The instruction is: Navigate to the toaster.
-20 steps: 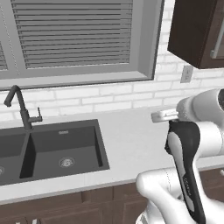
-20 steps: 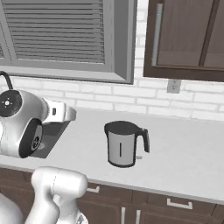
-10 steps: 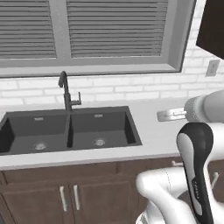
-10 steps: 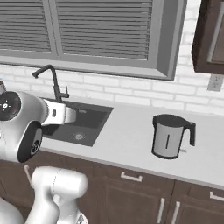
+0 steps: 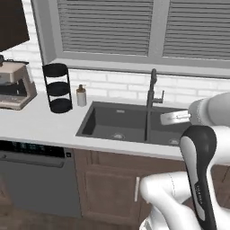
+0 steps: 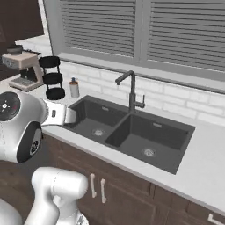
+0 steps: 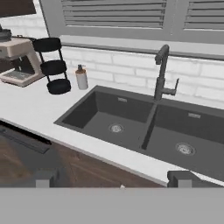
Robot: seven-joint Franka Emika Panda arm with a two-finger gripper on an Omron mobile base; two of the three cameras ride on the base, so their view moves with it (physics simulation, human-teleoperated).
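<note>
The toaster is out of view. My gripper (image 7: 113, 179) is open with nothing between its two dark fingertips (image 7: 43, 178), which stand far apart at the bottom of the hand view. It points over the counter's front edge toward a dark double sink (image 7: 89, 113) with a dark tall faucet (image 7: 162, 72). The folded white arm (image 5: 200, 148) rises in front of the sink's right half in the left base view.
A beige coffee machine (image 5: 13, 85) stands at the far left of the white counter (image 5: 40, 123). Beside it are a black three-tier rack (image 5: 58, 87) and a small soap bottle (image 5: 81, 95). A dishwasher front (image 5: 36, 179) sits below; a dark cabinet (image 5: 11, 22) hangs above.
The whole picture has slid right: the base has driven left along the counter. The kettle has left the view; the coffee machine, rack and soap bottle have come in.
</note>
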